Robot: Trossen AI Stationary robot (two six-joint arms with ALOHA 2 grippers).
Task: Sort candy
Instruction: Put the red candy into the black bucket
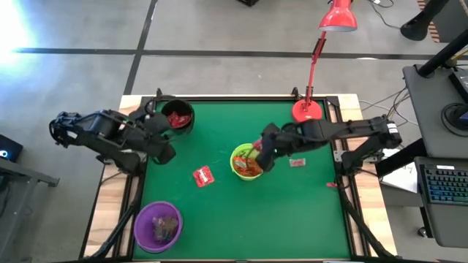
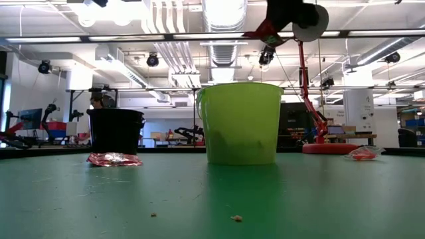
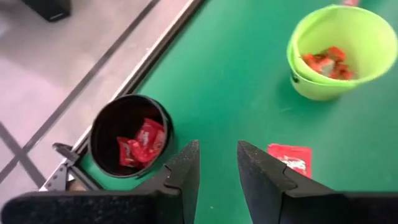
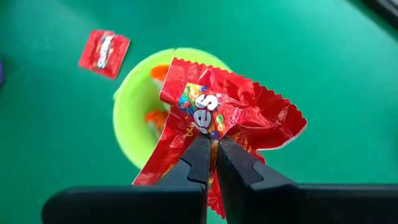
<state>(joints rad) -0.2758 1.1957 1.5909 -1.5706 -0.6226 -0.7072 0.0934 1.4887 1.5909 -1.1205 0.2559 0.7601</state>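
Left hand: fingers apart, empty, hovering near the black bowl; it could clip the rim if it drops.
Loose packet: flat on the tabletop, between the bowls (easy to push aside, hard to pinch).
Right hand: clamped on a red packet above the green bowl; the thin pinch could let it slip into the wrong sweets.
Right arm: stretched inward, wrist angled down.
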